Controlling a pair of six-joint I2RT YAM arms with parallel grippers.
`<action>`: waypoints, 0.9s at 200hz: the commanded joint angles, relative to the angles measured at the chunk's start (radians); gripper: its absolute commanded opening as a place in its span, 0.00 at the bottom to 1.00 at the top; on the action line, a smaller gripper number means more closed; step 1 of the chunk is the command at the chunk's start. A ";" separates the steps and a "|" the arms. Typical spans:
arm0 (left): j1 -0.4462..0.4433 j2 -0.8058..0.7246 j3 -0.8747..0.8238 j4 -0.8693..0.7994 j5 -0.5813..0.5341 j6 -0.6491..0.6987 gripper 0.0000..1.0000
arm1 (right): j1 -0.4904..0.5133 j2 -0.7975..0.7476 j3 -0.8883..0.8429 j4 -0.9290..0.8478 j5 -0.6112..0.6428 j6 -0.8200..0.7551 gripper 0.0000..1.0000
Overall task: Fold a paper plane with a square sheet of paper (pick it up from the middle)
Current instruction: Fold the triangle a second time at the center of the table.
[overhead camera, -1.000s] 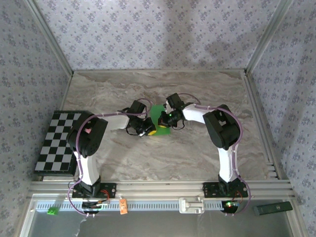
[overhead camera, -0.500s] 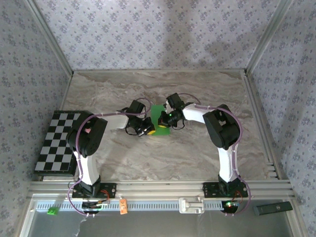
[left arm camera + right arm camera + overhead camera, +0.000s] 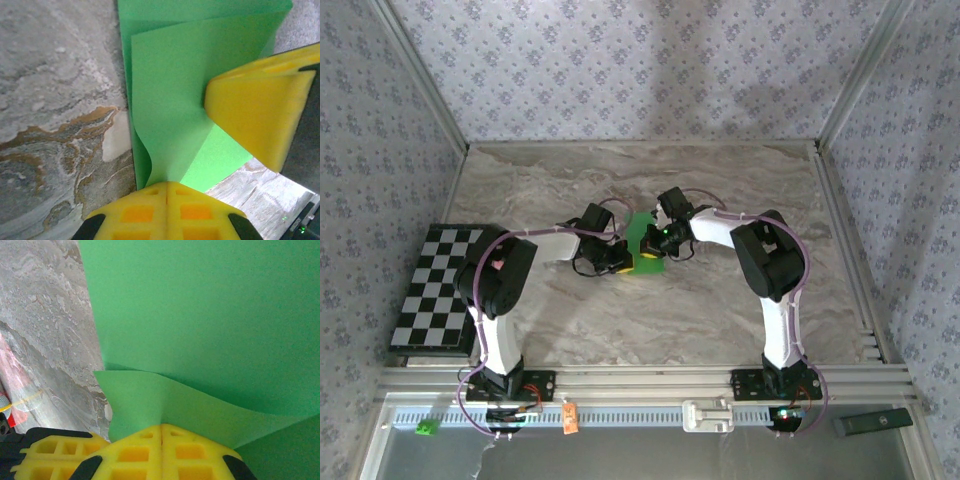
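Meeting over the middle of the marble table point(image 3: 720, 300), the two arms reached inward from their bases at the near edge. Between them lay the bright green sheet of paper point(image 3: 640, 225), partly covered by both wrists.

Left wrist view: the left gripper point(image 3: 167, 187) had its yellow fingers pressed together on the near edge of the sheet of paper point(image 3: 170, 90), which curled up off the table into the pinch. An upper layer of the paper lay over a lower one, its edge running just inside the sheet's left border. A yellow finger of the right gripper point(image 3: 255, 115) pressed against the paper from the right.

Right wrist view: the right gripper point(image 3: 161, 429) likewise had its fingers closed flat against each other, nipping a raised flap of the green paper point(image 3: 200, 310). The flap stood up from the broader sheet spread behind it, and bare marble showed to the left.

Well apart on the left side of the table sat a black-and-white checkered board point(image 3: 440, 285). A tiny green cube point(image 3: 424, 428) rested on the front rail below the left arm's base.
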 commanded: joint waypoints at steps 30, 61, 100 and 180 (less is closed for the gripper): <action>-0.001 -0.097 -0.006 -0.222 0.013 0.112 0.05 | -0.011 0.080 -0.021 -0.107 0.104 -0.002 0.02; -0.002 -0.140 0.015 -0.144 -0.023 0.021 0.05 | -0.011 0.079 -0.022 -0.107 0.103 0.000 0.02; -0.020 -0.084 0.070 -0.079 -0.056 -0.073 0.03 | -0.011 0.079 -0.025 -0.103 0.101 0.003 0.02; -0.034 0.008 0.098 -0.062 -0.063 -0.122 0.01 | -0.012 0.070 -0.024 -0.091 0.089 0.009 0.02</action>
